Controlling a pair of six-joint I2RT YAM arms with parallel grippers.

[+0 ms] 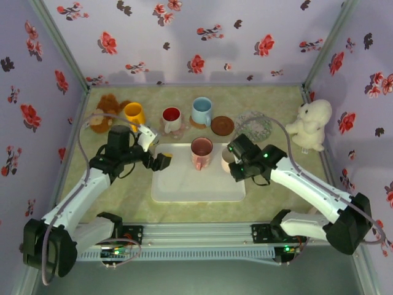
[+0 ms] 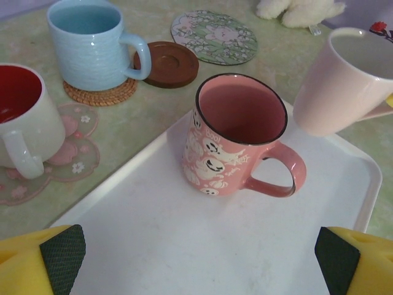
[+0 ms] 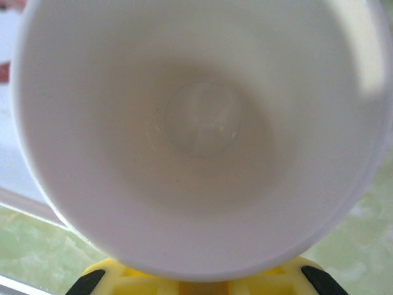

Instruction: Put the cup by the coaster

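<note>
Pale cup [image 2: 334,83] up off the tray [image 1: 184,184], hanging over its right edge, tilted, mouth turned toward the right wrist camera. Empty inside, bare bottom on view. Pinched by the right gripper [image 1: 234,165], fingers drawn close together on the near side of the cup. Exact contact spot hidden under the rim, so handle or wall, cannot tell which.

Left gripper [image 2: 199,255] spread wide, holding nothing, high over the left part of the tray.

Pink mug [image 2: 236,135] upright on the tray, just beside the pale cup, handle toward the near side.

Brown coaster [image 2: 169,63] and floral coaster [image 2: 214,37] both bare, beyond the tray's far right corner, next to each other. Blue mug [image 1: 201,110] already seated on a woven coaster to their left.

Handling, as judgement: looks glazed ceramic. Stiff, no give under the pads, smooth and likely slippery, chips or cracks if dropped or knocked. Moderate weight hanging off one side of a narrow pinch, so prone to swing or rotate in the grip. Best hold probably across the wall at the rim or through the handle root. Level before lowering; keep clear of the pink mug.
</note>
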